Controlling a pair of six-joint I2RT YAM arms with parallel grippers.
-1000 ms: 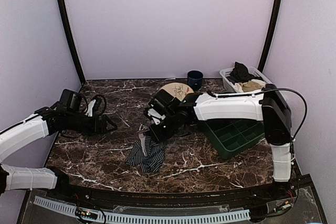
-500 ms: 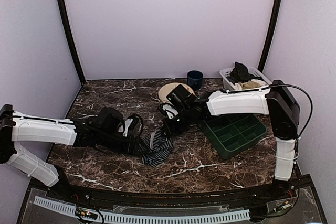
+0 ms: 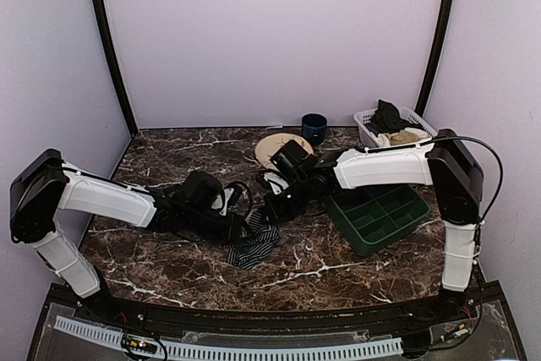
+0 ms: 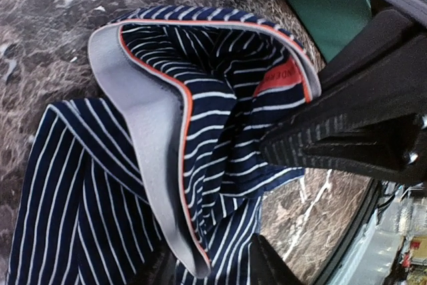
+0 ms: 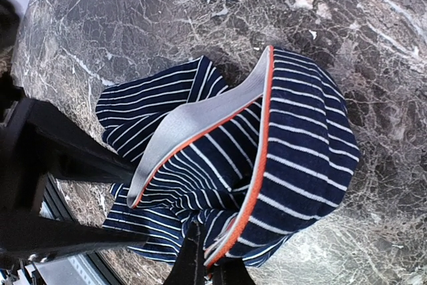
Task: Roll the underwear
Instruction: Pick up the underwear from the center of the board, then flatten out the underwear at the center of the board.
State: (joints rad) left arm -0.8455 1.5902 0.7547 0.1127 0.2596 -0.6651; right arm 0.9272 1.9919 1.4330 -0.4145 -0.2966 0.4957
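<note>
The underwear is a navy pinstriped heap at the table's middle, one part lifted. Its grey, orange-edged waistband folds over in a loop. My right gripper holds the raised edge from the right. In the right wrist view it is shut on the waistband's orange edge. My left gripper reaches in from the left. In its wrist view the jaws stand apart, a hanging fold of waistband and striped cloth between them. The right gripper's ribbed finger crosses that view.
A green divided tray lies right of the grippers. At the back right stands a white basket of dark and tan clothes. A dark blue cup and a tan plate sit at the back, behind the right arm.
My left arm has swung in from the left side to the underwear, its jaws narrowing around a fold. The right gripper has drawn the waistband slightly right.
</note>
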